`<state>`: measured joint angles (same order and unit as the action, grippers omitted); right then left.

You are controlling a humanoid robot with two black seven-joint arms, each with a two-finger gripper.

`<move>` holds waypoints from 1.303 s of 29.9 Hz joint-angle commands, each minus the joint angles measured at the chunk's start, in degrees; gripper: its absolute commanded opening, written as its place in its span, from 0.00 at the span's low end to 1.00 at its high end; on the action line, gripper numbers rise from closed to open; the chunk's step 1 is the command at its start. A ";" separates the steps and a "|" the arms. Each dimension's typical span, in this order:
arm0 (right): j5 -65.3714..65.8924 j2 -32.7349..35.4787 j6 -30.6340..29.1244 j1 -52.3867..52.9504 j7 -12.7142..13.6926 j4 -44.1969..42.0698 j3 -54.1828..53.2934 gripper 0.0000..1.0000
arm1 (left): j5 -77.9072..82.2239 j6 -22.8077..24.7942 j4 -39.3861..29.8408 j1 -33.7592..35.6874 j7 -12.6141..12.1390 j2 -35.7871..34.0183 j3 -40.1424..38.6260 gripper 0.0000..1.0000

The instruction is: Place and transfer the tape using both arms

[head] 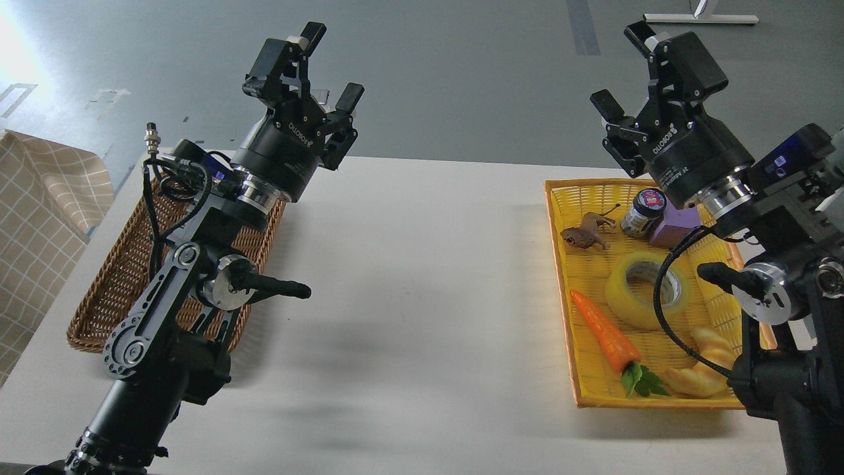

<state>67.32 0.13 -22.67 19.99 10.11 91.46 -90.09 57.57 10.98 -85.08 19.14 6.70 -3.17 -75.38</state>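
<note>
The tape (643, 290), a wide translucent yellow roll with a grey-white core, lies flat in the yellow basket (593, 389) on the right side of the table. My right gripper (623, 69) is open and empty, raised high above the basket's far end, well above the tape. My left gripper (330, 63) is open and empty, raised above the far end of the brown wicker basket (109, 297) on the left. A black cable of the right arm crosses in front of the tape.
The yellow basket also holds an orange carrot toy (603, 333), a pale croissant toy (702, 369), a brown animal figure (587, 236), a small jar (643, 212) and a purple block (679, 227). A white table (422, 297) spans between the baskets. A checked cloth (39, 198) hangs at left.
</note>
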 commanded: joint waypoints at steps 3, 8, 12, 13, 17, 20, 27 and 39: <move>0.00 0.04 0.00 0.13 -0.01 0.03 0.00 1.00 | 0.00 -0.08 0.09 -0.07 -0.02 -0.09 -0.03 0.98; 0.00 1.01 0.00 0.40 -0.01 0.12 0.00 1.00 | 0.00 -0.09 0.18 -0.07 -0.02 -0.09 -0.03 0.98; 0.00 1.45 0.00 0.48 -0.01 0.12 -0.09 1.00 | 0.09 -0.09 0.18 -0.07 -0.02 -0.09 -0.03 0.98; 0.00 1.36 0.00 0.48 -0.01 0.12 0.00 1.00 | 0.00 -0.09 0.18 -0.07 -0.02 0.00 -0.03 0.98; 0.00 1.45 0.00 0.40 -0.01 0.21 0.00 1.00 | 0.00 -0.09 0.18 -0.07 0.07 -0.09 -0.03 0.98; 0.09 2.15 0.00 0.40 -0.01 0.12 0.00 1.00 | 0.09 -0.09 0.26 -0.07 0.07 -0.09 -0.03 0.98; 4.56 6.01 0.00 0.57 -0.01 0.30 0.00 1.00 | 0.17 -0.09 0.26 -0.15 -0.02 0.35 0.06 0.98; 19.32 19.27 0.00 2.50 -0.27 1.53 8.51 1.00 | 0.18 -0.09 0.26 -0.24 -0.02 0.27 0.06 0.98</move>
<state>82.98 14.89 -22.67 21.83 10.01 92.86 -84.84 57.72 10.90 -84.81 19.02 6.68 -2.98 -75.29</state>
